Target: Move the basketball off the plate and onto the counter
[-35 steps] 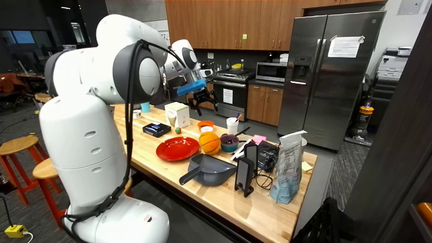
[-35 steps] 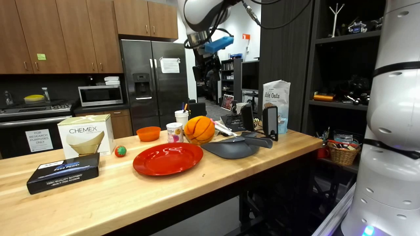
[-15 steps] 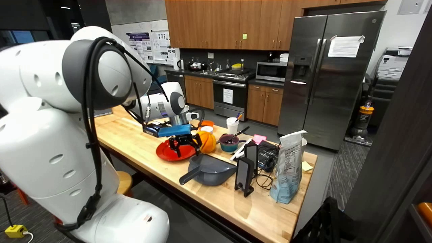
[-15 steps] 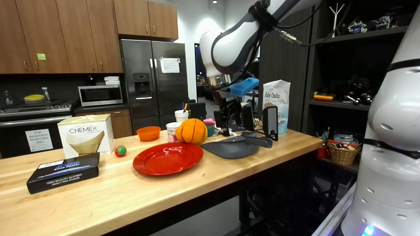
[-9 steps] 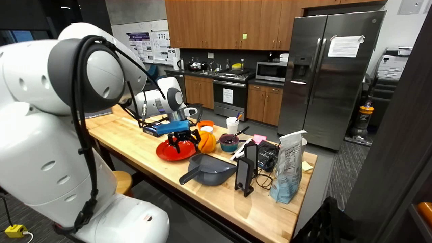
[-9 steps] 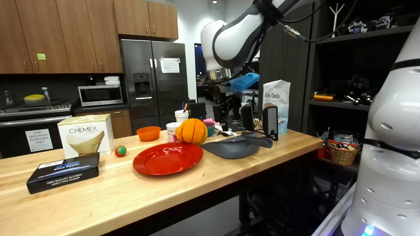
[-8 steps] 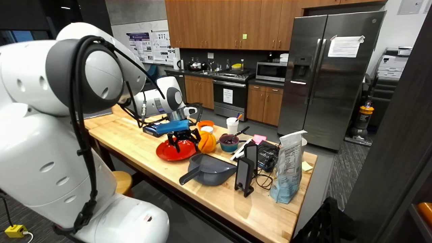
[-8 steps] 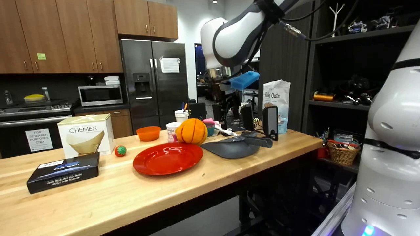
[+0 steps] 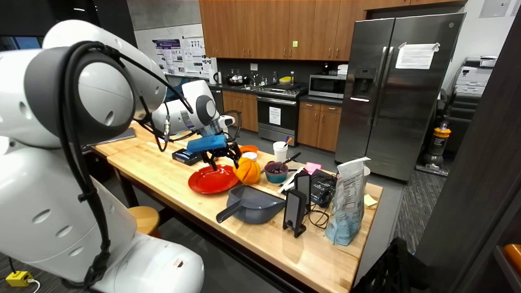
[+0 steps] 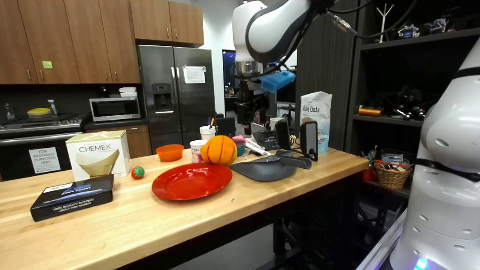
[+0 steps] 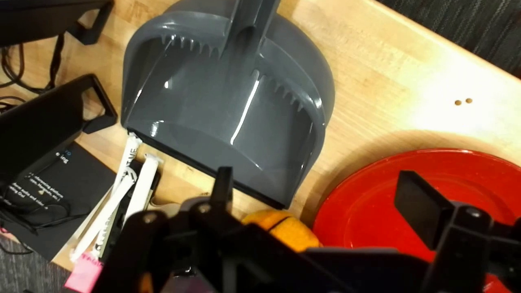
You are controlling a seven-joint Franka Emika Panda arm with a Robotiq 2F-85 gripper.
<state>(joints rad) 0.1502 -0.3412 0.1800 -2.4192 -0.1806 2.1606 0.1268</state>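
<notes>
The gripper [image 11: 321, 195] hangs over the counter [image 10: 180, 232] with its jaws standing wide apart, near the basketball [image 9: 248, 171]. That basketball is round, bright orange and fuzzy-looking, with darker seams curving over it. It sits just beside the red plate [image 10: 191, 182], off it as far as I can see, though whether it touches the rim I can't tell. Both exterior views give me most of its round side, while in the wrist view only a slice peeks out past the gripper, next to the grey dustpan [image 11: 211, 110]. The wrist view looks straight down into that dustpan, two short rows of teeth and all; in an exterior view I mostly get its low outer side and the handle [image 10: 294, 162]. Farther along, an exterior view takes in a pale box [image 10: 99, 155] and a little red ball [image 10: 137, 173] with a green top, both outside the wrist view. The pale box says CHEMEX above a picture of a pale cone. On the flat black box [image 10: 73, 197] near it I can pick out "Power" and little else. An upright bag [image 10: 317, 108] beyond the dustpan says Rolled Oats. A paper sign [image 10: 45, 161] on the oven [image 10: 17, 167] reads FOR RESEARCH PURPOSES ONLY. The wrist view catches a pink note [image 11: 84, 272] with lettering I can't make out.
</notes>
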